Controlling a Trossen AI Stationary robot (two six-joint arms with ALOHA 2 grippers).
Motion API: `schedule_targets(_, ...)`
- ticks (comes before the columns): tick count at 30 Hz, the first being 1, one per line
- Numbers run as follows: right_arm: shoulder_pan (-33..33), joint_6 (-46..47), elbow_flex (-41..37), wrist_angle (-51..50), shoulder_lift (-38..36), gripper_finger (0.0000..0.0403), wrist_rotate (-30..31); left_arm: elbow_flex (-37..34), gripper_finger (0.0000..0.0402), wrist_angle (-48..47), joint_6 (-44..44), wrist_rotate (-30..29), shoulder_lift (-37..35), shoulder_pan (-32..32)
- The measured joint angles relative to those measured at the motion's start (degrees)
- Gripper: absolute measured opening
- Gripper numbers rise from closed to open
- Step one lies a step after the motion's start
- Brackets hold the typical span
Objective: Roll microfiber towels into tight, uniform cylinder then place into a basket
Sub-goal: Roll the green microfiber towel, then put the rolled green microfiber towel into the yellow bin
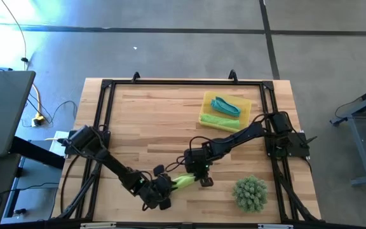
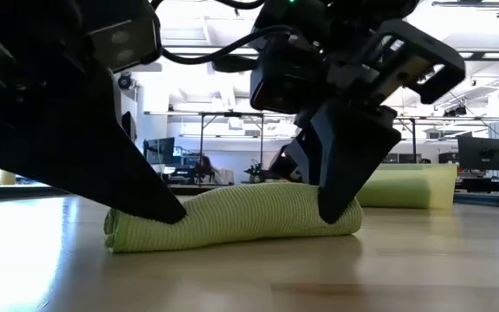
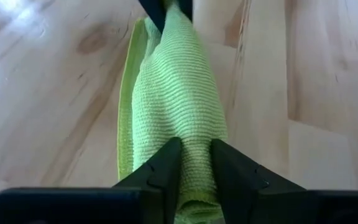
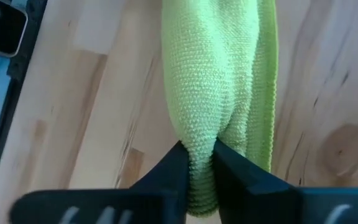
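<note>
A lime-green microfiber towel [image 1: 183, 181], rolled into a loose cylinder, lies on its side on the wooden table near the front edge. Its outer edge [image 3: 126, 112] trails flat beside it. My left gripper [image 1: 164, 186] is shut on the roll's left end and my right gripper [image 1: 199, 175] is shut on its right end. The basket [image 1: 206, 102], a yellow tray, stands at the far right. It holds a teal roll [image 1: 226, 106] and a lime-green roll [image 1: 218, 121]. My left gripper pinches the roll's left end [image 3: 191, 124] between its two fingers [image 3: 163, 165]. The fingers slant down from the near left, along the roll. The roll lies level on the table [image 2: 232, 217]. My right gripper pinches the roll's right end [image 4: 197, 134] between its two fingers [image 4: 232, 165], bunching the cloth there. The fingers slant down from the far right, along the roll. That end rests on the table [image 2: 349, 221].
A spiky green ball-shaped plant [image 1: 251, 193] stands at the near right, close to the roll. A black frame [image 1: 170, 83] runs around the tabletop. Bare wood lies between the roll and the basket.
</note>
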Motion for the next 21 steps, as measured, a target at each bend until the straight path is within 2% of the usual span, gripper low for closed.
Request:
schedule_targets(7, 0.04, -7.48, -0.16, -5.54, -4.05, 0.0133, 1.29, 0.07, 0.0058, 0.00, -4.89, 0.60, 0.61, -0.33)
schedule_targets(12, 2.89, -15.28, -0.28, -13.37, -9.09, 0.0171, 4.74, 0.02, 0.0054, -0.53, -5.00, 1.05, 0.63, -0.33)
schedule_targets(16, 7.78, -17.41, -0.22, -13.54, -12.25, 0.0176, 16.38, -0.02, 0.0054, -0.44, -5.00, 1.34, 0.68, -0.10)
schedule_targets(21, 15.23, -21.73, -0.07, -2.12, -11.42, 0.0176, 33.71, -0.04, 0.0054, -0.33, -5.15, 2.34, 0.74, 0.75)
